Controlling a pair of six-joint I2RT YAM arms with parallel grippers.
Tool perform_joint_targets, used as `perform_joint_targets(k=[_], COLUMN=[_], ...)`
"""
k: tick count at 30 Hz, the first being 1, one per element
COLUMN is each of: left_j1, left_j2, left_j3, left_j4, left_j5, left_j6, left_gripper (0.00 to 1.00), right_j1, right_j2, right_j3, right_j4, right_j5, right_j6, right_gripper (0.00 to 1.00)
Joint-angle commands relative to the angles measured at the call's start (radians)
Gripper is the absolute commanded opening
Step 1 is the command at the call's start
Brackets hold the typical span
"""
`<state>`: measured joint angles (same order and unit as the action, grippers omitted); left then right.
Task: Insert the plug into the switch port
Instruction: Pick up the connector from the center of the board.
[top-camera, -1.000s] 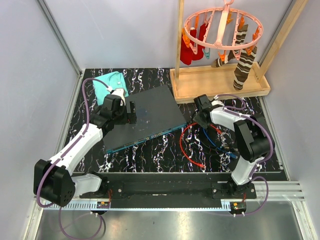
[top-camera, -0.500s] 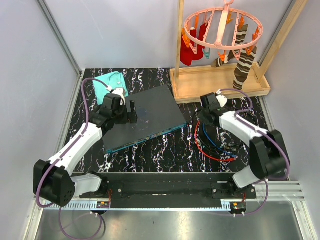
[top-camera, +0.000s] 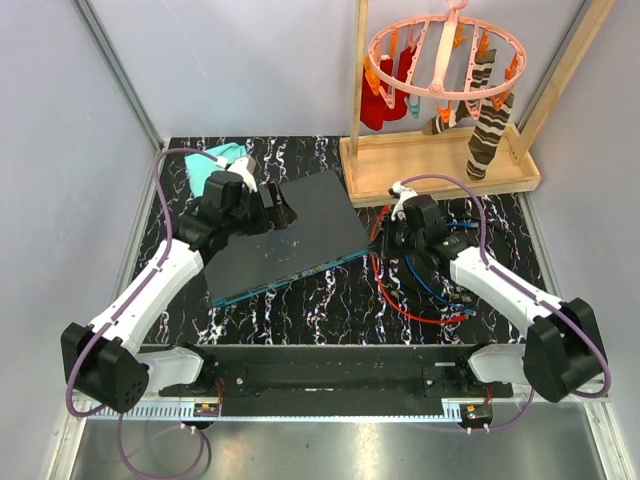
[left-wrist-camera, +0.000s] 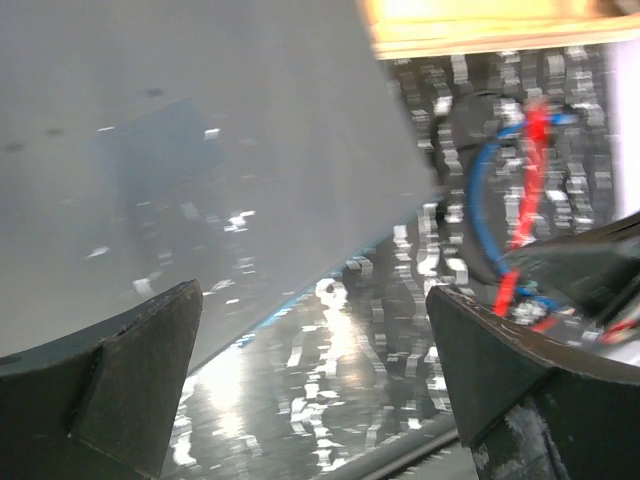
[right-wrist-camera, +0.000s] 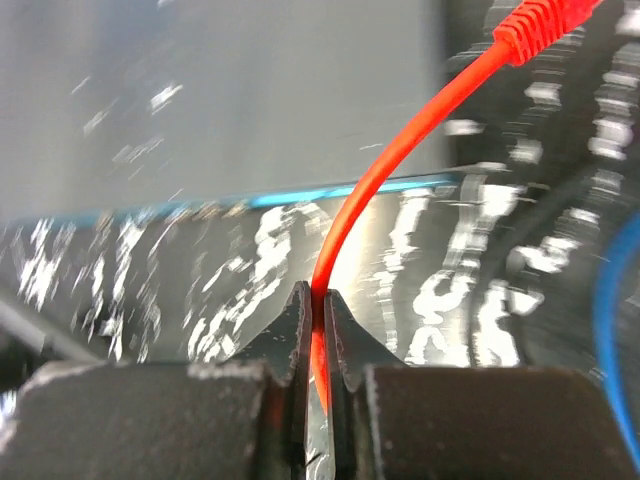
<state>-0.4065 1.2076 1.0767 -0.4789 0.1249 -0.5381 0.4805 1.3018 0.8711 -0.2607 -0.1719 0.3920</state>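
Lab cell, plain grey panel walls (top-camera: 250, 70)

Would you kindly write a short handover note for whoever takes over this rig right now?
Left gripper: open over the switch, holding nothing.
Right gripper: shut on the red cable, some way behind its plug.
Done: cable grasped.
Left to do: bring the plug to the switch's teal port edge and insert it; the plug is not yet in.

left arm (top-camera: 150, 290), right arm (top-camera: 497, 283): white links, black joints, purple cable (top-camera: 159, 185) looping along each. left gripper (left-wrist-camera: 312, 290): fingers (left-wrist-camera: 140, 360) dark, scuffed wedges.
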Motion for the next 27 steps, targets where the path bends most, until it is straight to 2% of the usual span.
perform_joint_targets(k=[1,8,16,23,25,27], left_j1=[-0.038,-0.084,-0.143,-0.186,-0.193,-0.199], left_j2=[0.027,0.040,0.076,0.099,0.110,0.113], left_j3=[0.051,0.057,0.086,0.078,0.075,0.072], left_j4=[0.100,0.204,0.240,0.286,0.289,0.289], left_j5=[0.097,0.148,0.154,0.165,0.167,0.165], left_j6=[-0.103,-0.207,-0.237,-0.255,-0.253,-0.249], left_gripper=[0.99,0.99,0.99,0.86,0.78,0.66], right_j1=[0.047,0.087,0.110,0.150,0.161,0.164], right_j2=[-0.068,-0.087,-0.029,0.008,0.016,0.016], right_j3=[-0.052,-0.086,-0.090,-0.078,-0.075,-0.072], right_j4=[0.214,0.504,0.727,0.771,0.773,0.773], right_j5=[-0.234,-0.354,-0.446,-0.454,-0.454,-0.448], right_j6=[-0.130,-0.062,0.054,0.068,0.068,0.070], right_gripper=[0.03,0.04,0.04,0.05,0.05,0.05])
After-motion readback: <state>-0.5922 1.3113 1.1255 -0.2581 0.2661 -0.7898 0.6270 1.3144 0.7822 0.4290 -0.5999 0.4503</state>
